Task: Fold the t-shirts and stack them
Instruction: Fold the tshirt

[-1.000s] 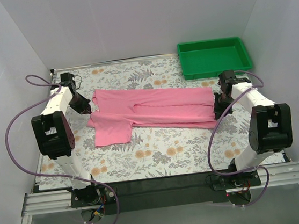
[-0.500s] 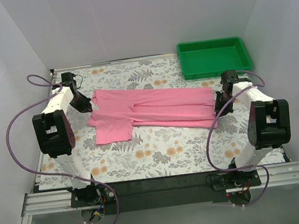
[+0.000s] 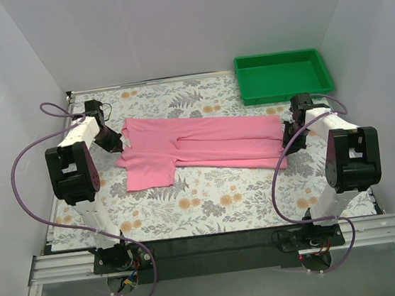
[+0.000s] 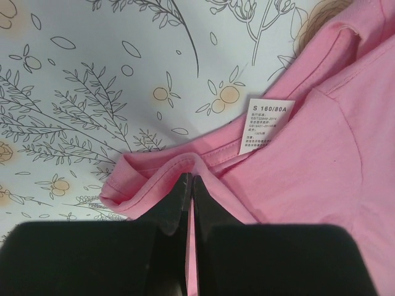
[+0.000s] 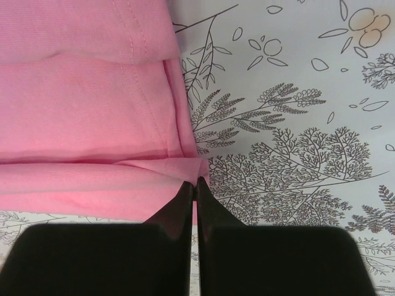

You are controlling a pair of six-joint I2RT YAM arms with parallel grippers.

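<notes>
Pink t-shirt (image 3: 204, 143), clenched in both jaws, shows its size label (image 4: 266, 126) only at left wrist.

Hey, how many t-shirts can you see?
1. A pink t-shirt lies across the floral table, the left hand pinching its collar end, the right hand its hem end. None shows in the green tray; a second could hide within the folds.

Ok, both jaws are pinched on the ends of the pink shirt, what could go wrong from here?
1. The left jaws hold only a thin fold of the t-shirt by its label; it may slip out on lifting.
2. The right jaws nip just the hem at its corner tip, perhaps not every layer, so the fold could open.
3. The sleeve lying loose may drag and bunch.
</notes>
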